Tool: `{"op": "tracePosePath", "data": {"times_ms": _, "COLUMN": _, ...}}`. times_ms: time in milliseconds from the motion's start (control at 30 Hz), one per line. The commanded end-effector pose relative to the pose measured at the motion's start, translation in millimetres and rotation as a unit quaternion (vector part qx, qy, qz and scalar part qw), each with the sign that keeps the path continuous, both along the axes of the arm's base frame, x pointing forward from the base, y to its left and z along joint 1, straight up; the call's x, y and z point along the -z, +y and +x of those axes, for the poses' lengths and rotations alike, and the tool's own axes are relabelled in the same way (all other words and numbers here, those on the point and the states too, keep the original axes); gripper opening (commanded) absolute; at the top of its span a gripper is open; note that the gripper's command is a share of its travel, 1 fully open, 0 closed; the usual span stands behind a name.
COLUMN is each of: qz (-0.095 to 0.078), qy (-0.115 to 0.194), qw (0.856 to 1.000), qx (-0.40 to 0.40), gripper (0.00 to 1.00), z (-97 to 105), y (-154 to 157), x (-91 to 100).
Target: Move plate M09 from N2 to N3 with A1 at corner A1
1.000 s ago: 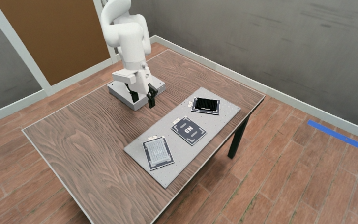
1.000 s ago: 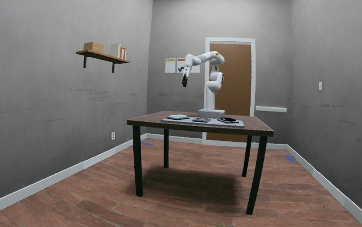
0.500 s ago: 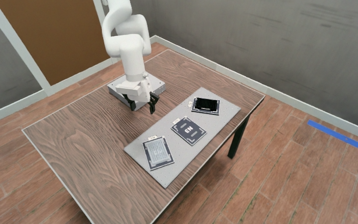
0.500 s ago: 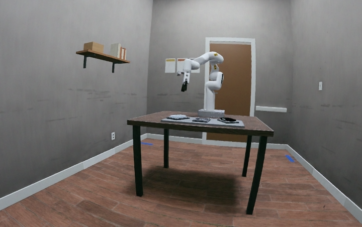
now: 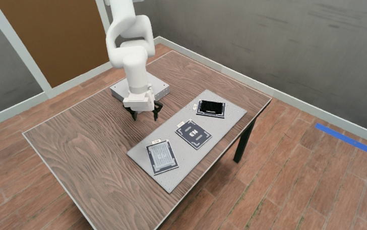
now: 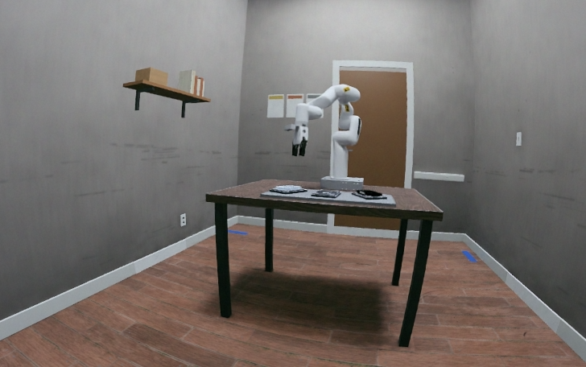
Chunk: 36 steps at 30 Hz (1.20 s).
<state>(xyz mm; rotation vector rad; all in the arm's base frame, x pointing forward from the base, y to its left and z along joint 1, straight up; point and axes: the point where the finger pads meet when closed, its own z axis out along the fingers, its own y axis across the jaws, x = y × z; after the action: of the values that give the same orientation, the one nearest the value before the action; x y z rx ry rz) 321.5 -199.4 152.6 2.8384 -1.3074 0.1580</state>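
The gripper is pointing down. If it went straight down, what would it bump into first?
Probably the bare wooden table, just beside the grey board. The open gripper hangs high and holds nothing, but depth is hard to judge.

Top view was set high and near, angled down across the worktop, exterior view was placed far back at standing height, facing the door, worktop and arm were shared.
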Motion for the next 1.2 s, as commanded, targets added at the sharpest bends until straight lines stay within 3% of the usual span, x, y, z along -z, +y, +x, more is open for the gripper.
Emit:
{"op": "tracePosePath", "data": {"times_ms": 0, "qz": 0.0, "qy": 0.01, "qw": 0.999, "qx": -0.047, "gripper": 1.0, "z": -5, "y": -1, "x": 15.0}}
{"op": "tracePosePath", "data": {"times_ms": 300, "qz": 0.007, "qy": 0.029, "qw": 0.992, "qx": -0.124, "gripper": 1.0, "z": -18, "y": 2, "x": 40.6}}
{"op": "tracePosePath", "data": {"times_ms": 533, "qz": 0.016, "qy": 0.046, "qw": 0.979, "qx": -0.2, "gripper": 1.0, "z": -32, "y": 6, "x": 65.2}}
{"op": "tracePosePath", "data": {"times_ms": 1167, "qz": 0.016, "qy": 0.046, "qw": 0.979, "qx": -0.2, "gripper": 1.0, "z": -32, "y": 6, "x": 65.3}}
